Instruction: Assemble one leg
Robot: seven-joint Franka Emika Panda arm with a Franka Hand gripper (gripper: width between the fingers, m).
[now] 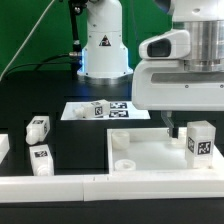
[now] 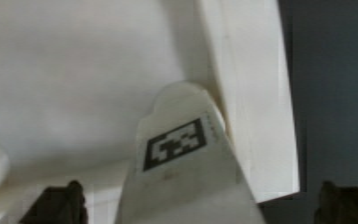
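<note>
the leg [image 1: 199, 140] stands upright on the tabletop [image 1: 150, 155], at the exterior view's right. the gripper [image 2: 197, 205] is open; in the wrist view the leg [image 2: 185, 160] sits between the spread fingertips [image 2: 60, 203], apparently ungripped.

- A white leg [image 2: 190, 150] fills the middle of the frame, tapering to a rounded end that points toward 12 o'clock.
- A black-and-white square tag [image 2: 176, 143] sits on its face, tilted.
- Two dark fingertips [image 2: 60, 203] show at about 7 o'clock and 5 o'clock, one on each side of the leg; whether they touch it cannot be told.
- Behind the leg lies a white tabletop [image 2: 69, 70], its raised rim [image 2: 247, 60] running from 12 o'clock down toward 5 o'clock.
- Beyond the rim, at 3 o'clock, the surface is dark.
</note>
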